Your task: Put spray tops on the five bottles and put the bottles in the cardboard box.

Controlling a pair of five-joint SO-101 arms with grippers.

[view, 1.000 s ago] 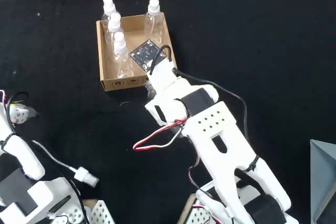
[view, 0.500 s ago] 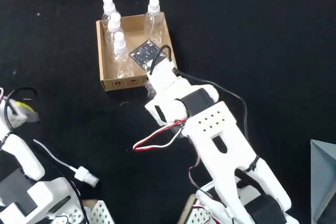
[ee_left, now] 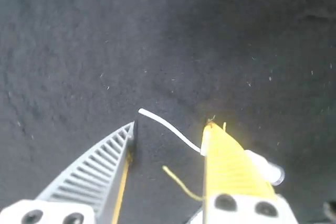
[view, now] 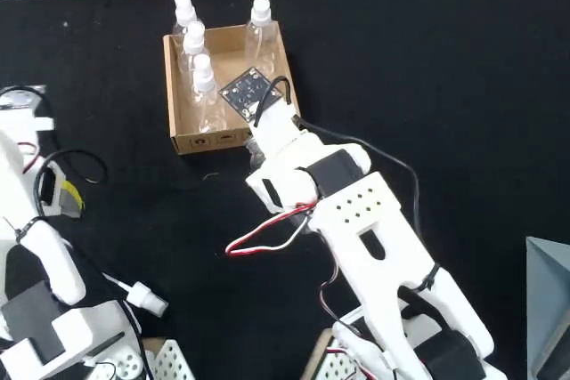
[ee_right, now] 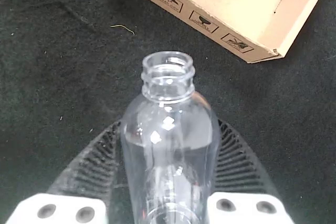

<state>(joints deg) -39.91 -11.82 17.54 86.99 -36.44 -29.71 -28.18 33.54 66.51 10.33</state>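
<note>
The cardboard box stands at the far middle-left with several capped clear bottles in it, among them one and another. Just in front of the box's near corner, my right gripper is shut on an uncapped clear bottle, neck toward the box. A loose white spray top with its thin tube lies near the front left. My left gripper hangs half open over it, and the yellow finger covers part of the spray top.
A black cloth covers the table. A grey object sits at the front right edge. The right arm's body crosses the middle, with a red and white cable loop beside it. Both arm bases stand along the front edge.
The left arm has risen and swung toward the far side, its wrist now higher at the left edge. The right arm, bottle and box have not moved.
</note>
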